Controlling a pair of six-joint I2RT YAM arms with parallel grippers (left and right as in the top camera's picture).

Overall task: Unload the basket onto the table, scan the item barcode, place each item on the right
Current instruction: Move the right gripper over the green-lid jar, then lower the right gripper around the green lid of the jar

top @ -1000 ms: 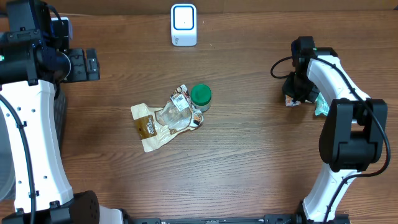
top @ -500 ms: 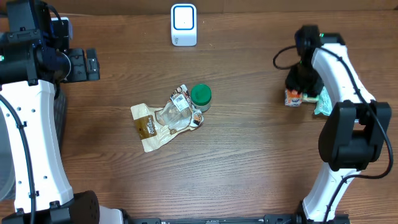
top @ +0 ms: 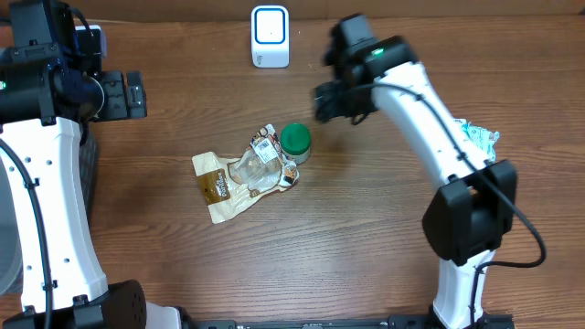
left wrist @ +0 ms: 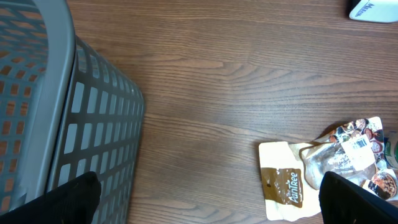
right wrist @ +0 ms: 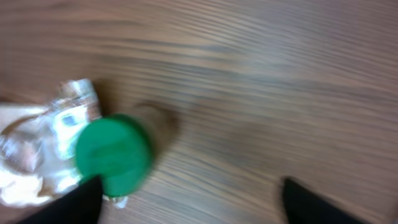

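The right gripper (right wrist: 189, 190) has its fingers spread well apart with nothing between them. It hangs over the far middle of the table (top: 366, 247), with its arm stretched in from the right. Just near-left of it is a jar (top: 295, 140), its round green lid facing up; the wrist view is too blurred to show the jar's body. The jar touches the far-right end of a clear and brown snack pouch (top: 239, 175) that lies flat. The pouch's long axis runs diagonally, from near-left to far-right. A white barcode label (top: 265, 143) sits face up at its far-right end, beside the jar. Beyond both, at the far edge, a white scanner (top: 270, 37) stands well apart from them. A crumpled teal packet (top: 477, 135) lies far off to the right. The left gripper (left wrist: 208, 180) is also spread wide and empty. It hangs at the far left, beside a grey mesh basket (left wrist: 56, 112).
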